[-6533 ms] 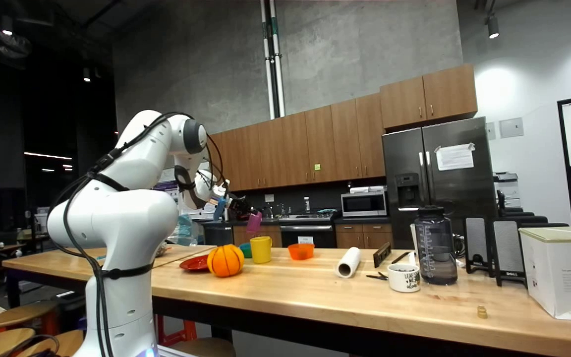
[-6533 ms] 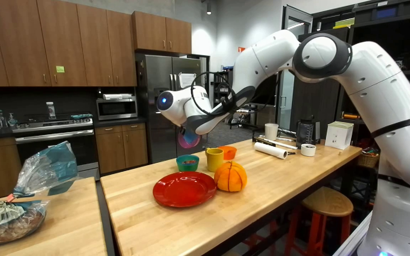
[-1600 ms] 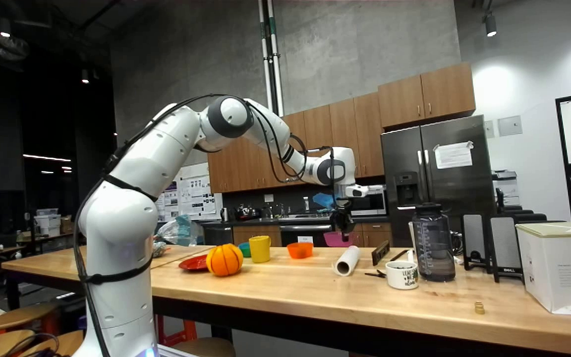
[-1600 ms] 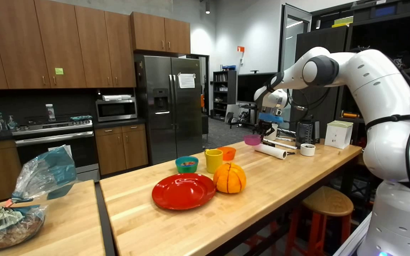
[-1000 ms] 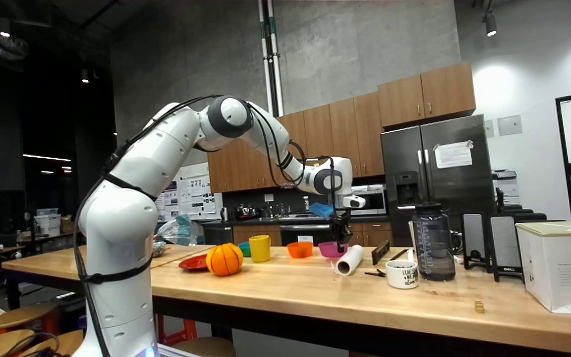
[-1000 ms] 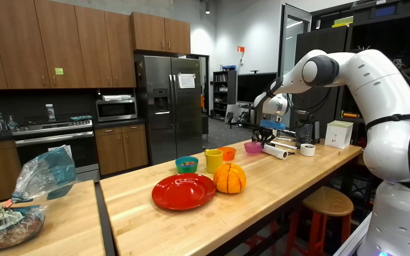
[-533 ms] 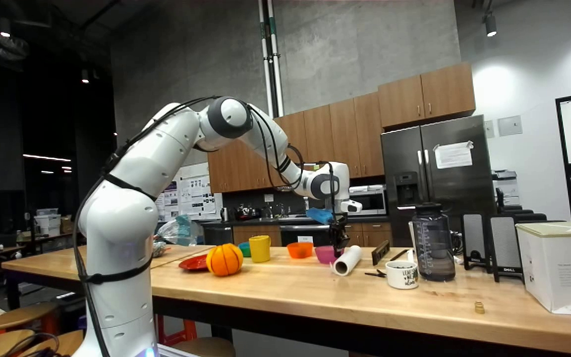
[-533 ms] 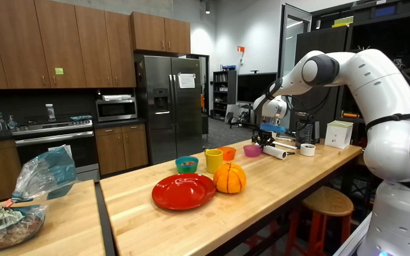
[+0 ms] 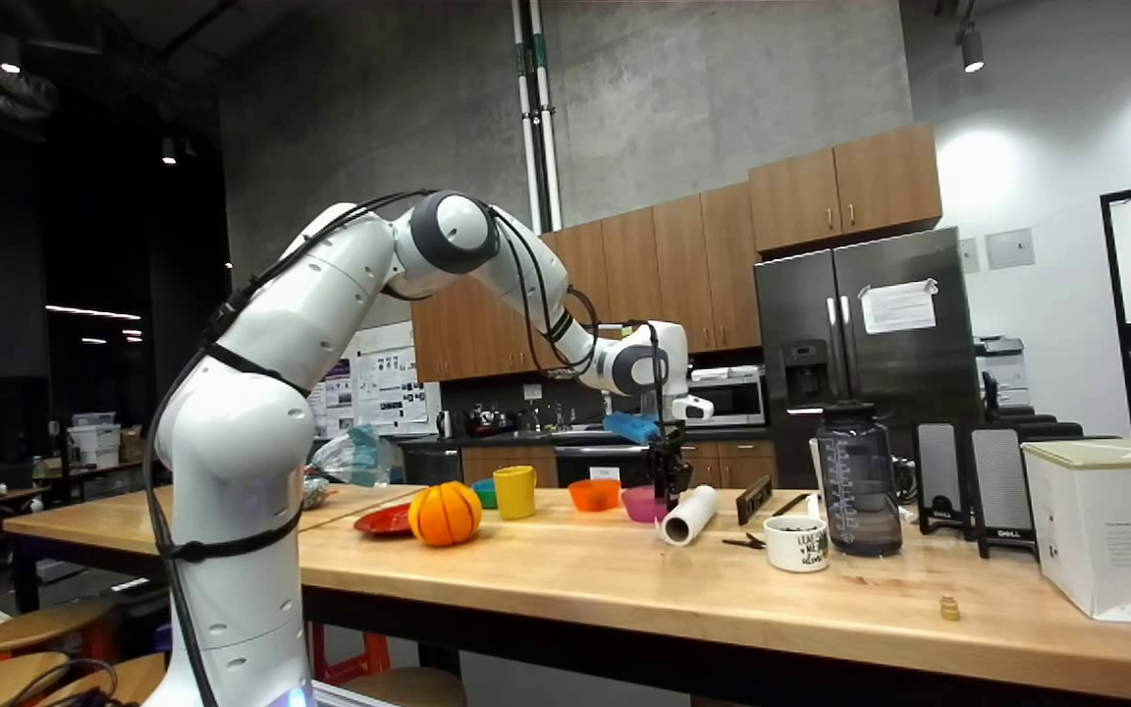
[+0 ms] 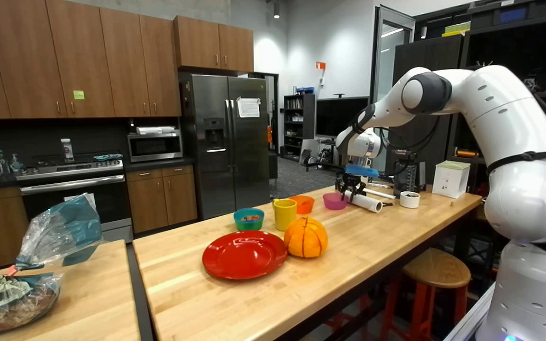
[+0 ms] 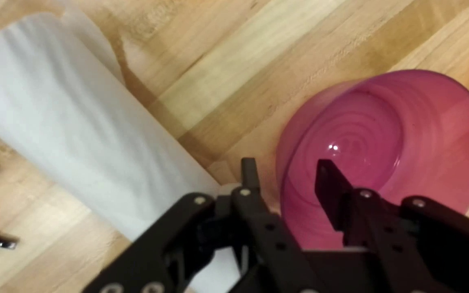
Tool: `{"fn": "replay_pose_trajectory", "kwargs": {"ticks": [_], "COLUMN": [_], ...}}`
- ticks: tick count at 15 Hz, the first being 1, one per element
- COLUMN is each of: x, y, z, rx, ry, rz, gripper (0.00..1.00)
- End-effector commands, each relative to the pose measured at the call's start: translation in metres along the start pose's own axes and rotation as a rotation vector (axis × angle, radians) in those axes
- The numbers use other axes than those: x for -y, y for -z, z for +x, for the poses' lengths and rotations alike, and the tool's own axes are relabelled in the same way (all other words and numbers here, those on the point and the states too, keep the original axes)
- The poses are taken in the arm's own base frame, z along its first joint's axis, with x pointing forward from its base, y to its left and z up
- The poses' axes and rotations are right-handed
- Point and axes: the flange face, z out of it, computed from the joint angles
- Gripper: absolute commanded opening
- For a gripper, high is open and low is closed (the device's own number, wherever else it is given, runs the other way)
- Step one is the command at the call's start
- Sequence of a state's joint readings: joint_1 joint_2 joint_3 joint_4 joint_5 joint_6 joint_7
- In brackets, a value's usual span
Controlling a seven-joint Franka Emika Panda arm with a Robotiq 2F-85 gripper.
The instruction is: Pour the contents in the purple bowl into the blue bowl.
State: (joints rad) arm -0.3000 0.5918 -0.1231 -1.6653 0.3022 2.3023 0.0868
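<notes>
The desk (image 10: 216, 300) is of wood strips, smooth, with a weak shine. The purple bowl (image 11: 385, 146) looks like smooth plastic, see-through and glossy. The paper roll (image 11: 84, 118) is matt, slightly wrinkled. The gripper (image 11: 286, 164) is mostly matt, with small spots of metallic shine. Towards the desk's short edge, the red plate (image 10: 244, 255) is very glossy.

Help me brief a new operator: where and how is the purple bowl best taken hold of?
Probably by the stretch of rim facing the white roll, from above, one jaw inside, one outside. The purple bowl stands upright, mouth up, with a thin wall; in the wrist view the open gripper straddles that rim. The roll lies close, so room outside looks tight.
</notes>
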Motion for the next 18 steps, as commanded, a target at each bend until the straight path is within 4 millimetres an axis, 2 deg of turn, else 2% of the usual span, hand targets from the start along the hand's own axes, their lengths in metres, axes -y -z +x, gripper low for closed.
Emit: {"fn": "replay_pose_trajectory", "kwargs": {"ticks": [1, 5, 12, 18], "x": [0.004, 0.011, 0.035, 0.064], "y": [0.018, 0.033, 0.067, 0.094], "z": [-0.008, -0.009, -0.015, -0.035], "rx": [-0.029, -0.058, -0.082, -0.084], "ry": [0.02, 0.051, 0.181, 0.325], "rz": [-0.012, -0.044, -0.103, -0.096], "gripper": [0.73, 0.98, 1.0, 1.0]}}
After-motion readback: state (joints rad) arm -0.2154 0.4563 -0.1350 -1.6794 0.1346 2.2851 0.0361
